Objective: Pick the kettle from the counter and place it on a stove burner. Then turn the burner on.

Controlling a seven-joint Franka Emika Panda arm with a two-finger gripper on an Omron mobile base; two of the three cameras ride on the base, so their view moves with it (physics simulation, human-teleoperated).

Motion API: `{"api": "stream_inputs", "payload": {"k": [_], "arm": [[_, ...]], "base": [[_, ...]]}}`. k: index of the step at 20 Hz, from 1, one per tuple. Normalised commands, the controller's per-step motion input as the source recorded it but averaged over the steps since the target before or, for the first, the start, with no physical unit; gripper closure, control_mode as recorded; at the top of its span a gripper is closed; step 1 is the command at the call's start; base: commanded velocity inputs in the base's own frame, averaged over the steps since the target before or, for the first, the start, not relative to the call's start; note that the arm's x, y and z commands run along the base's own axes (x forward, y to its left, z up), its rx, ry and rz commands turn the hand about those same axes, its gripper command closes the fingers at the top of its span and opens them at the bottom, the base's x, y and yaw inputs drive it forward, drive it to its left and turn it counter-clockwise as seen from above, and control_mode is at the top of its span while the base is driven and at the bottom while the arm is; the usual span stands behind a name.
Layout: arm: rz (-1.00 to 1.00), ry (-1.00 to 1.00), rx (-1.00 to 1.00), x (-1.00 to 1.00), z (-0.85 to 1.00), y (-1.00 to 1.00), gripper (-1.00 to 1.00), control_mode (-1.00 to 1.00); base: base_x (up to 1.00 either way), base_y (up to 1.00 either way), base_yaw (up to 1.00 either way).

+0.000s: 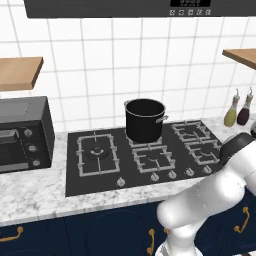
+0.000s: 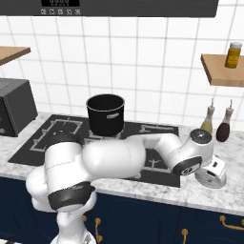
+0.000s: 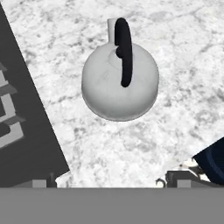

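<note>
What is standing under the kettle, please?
The kettle stands on the marbled counter, beside the stove's dark edge, not on a burner. The stone directly beneath it is covered by its body. The end effector is above it.

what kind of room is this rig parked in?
A rendered home kitchen, by the look of it: a five-burner gas hob set in a marbled counter with a black stockpot on it, a toaster oven alongside, and white wall tiles behind.

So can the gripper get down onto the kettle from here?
Probably yes. In the hand view the kettle sits alone on bare counter, its black handle up, with the gripper open above it. The stove edge lies off to one side.
</note>
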Motion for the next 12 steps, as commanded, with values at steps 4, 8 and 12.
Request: {"api": "stream_inputs", "payload": {"k": [4,8,12], "arm": [[0.00,-0.01,0.00,0.00,-0.09,-0.45,-1.00,-1.00],[0.00,-0.08,0.00,0.14,-0.28,-0.02,-1.00,-1.00],[0.00,-0.04,0.00,0.26,-0.30,0.00,-1.00,-1.00]], "base": [[0.00,0.00,0.00],[0.00,0.00,0.00],[0.00,0.00,0.00]]}}
